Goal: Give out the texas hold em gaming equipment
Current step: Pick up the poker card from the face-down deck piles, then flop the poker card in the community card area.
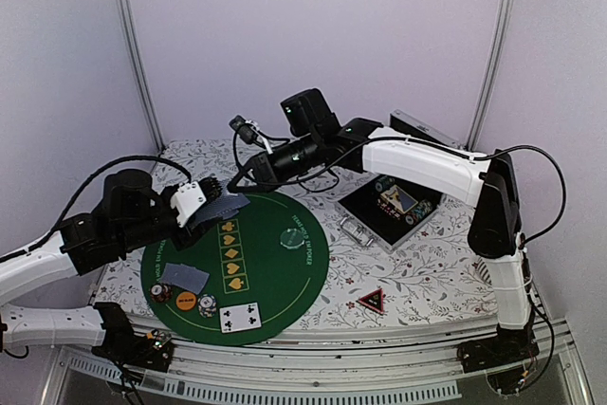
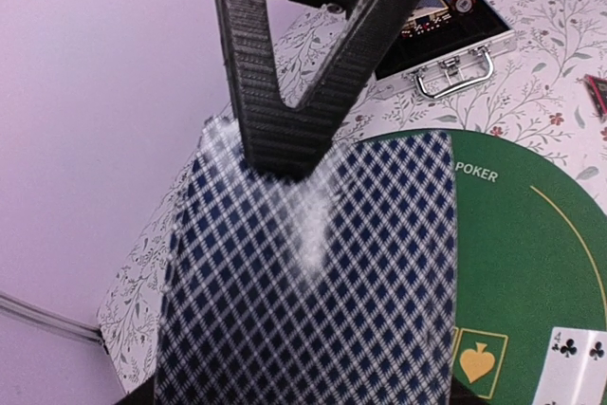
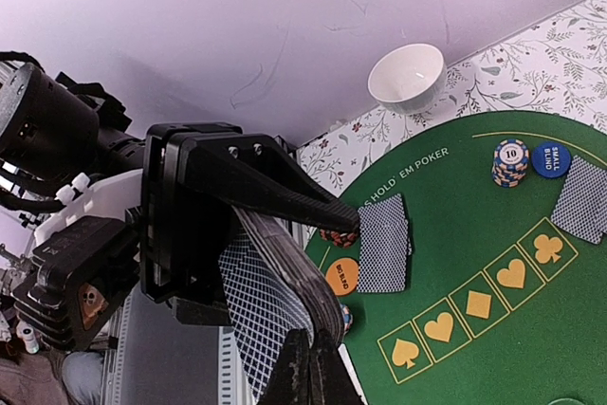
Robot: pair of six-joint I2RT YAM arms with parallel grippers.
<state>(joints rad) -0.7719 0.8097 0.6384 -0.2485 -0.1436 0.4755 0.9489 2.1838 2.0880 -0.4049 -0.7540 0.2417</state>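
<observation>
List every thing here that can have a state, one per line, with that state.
left gripper: part open at the lifted cards.
right gripper: shut on the same cards' far edge.
lifted cards: in the air, tilted, backs showing.
metal case: open.
two club cards: lying face up.
card pair: lying face down, overlapped.
white cup: upright, empty.
</observation>
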